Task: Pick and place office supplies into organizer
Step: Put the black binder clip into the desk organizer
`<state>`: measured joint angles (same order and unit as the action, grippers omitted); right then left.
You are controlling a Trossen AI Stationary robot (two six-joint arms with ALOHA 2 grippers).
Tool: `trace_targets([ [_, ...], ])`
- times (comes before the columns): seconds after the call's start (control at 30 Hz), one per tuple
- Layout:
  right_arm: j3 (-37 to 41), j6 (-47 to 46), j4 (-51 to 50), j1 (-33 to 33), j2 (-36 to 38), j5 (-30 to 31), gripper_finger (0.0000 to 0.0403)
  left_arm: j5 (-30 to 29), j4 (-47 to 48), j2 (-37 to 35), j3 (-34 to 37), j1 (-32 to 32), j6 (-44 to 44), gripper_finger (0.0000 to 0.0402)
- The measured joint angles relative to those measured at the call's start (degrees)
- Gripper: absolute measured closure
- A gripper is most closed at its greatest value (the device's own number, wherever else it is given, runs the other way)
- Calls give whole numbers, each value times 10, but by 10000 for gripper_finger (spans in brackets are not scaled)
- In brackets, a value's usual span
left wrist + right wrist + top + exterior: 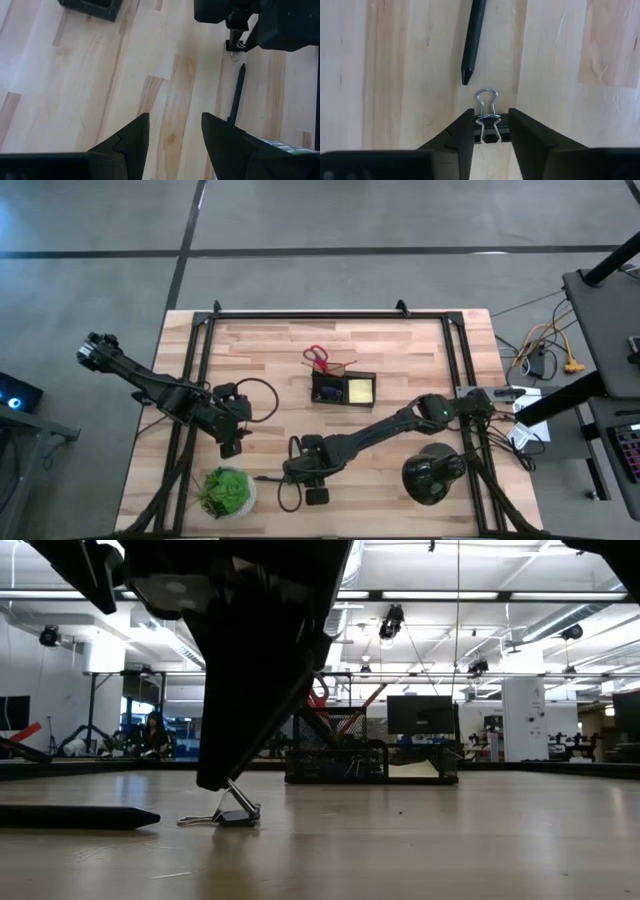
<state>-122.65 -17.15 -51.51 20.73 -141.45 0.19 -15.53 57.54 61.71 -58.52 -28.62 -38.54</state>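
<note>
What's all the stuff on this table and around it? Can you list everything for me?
Organizer: one, black wire mesh, middle of the table toward the far edge.
Sticky-note pad: one, yellow, in the organizer's right compartment.
Scissors: one pair, red handles, standing at the organizer's far left corner.
Binder clip: one, black with silver wire handles, on the table near the front edge.
Pen: one, black, lying on the table just left of the clip.
Potted plant: one, green, front left of the table.
Domed object: one, black, round, front right.
Right gripper: fingers either side of the binder clip.
Left gripper: open, above bare wood, left of centre.
</note>
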Motion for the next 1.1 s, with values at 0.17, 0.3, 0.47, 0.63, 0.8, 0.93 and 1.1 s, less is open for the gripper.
trace_targets([
  [0.17,0,2,-2,0,0,2,320,-2,0,0,0,0,0,237],
  [0.3,1,2,-7,0,0,15,340,-3,0,0,2,0,-1,237],
  [0.47,1,-3,-7,0,0,25,346,-4,-1,0,6,0,-1,237],
  [0.63,2,-36,-18,-2,16,87,342,-3,0,0,7,0,-1,237],
  [0.8,-9,-72,-57,-14,53,162,343,-4,0,0,8,0,-1,237],
  [0.93,-10,-103,-115,-35,80,217,343,-12,0,0,8,0,1,237],
  [1.1,-6,-137,-203,-81,108,270,344,-14,0,0,8,0,1,237],
])
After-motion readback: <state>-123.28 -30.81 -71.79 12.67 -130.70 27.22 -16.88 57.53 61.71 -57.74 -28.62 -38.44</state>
